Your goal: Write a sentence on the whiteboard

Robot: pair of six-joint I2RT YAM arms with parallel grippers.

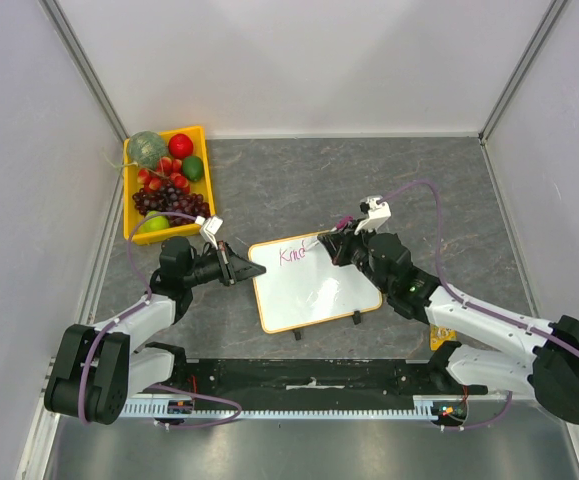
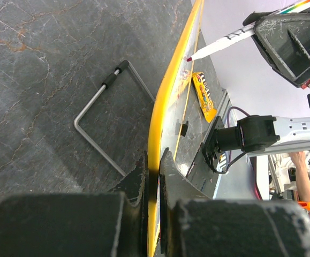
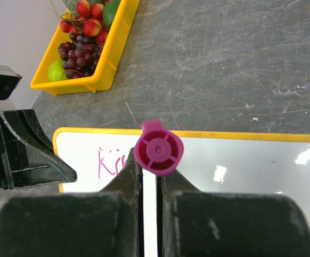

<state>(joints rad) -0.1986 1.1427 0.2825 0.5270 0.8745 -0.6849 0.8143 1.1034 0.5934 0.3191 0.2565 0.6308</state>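
The whiteboard (image 1: 319, 290) lies tilted in the middle of the table, white with a yellow-orange frame. My left gripper (image 1: 241, 270) is shut on its left edge; the left wrist view shows the frame (image 2: 168, 107) pinched between the fingers of the left gripper (image 2: 153, 160). The sentence (image 1: 293, 254) stands as a few pink letters at the board's upper left, partly hidden behind the marker in the right wrist view (image 3: 107, 162). My right gripper (image 1: 341, 245) is shut on a white marker (image 2: 219, 45) with a magenta end (image 3: 158, 148), its tip on the board.
A yellow tray (image 1: 127, 200) of fruit stands at the back left. A bent metal wire stand (image 2: 98, 115) is underneath the board. A yellow candy packet (image 2: 204, 93) lies near the right arm's base. Two black clips (image 1: 357, 319) sit on the board's near edge.
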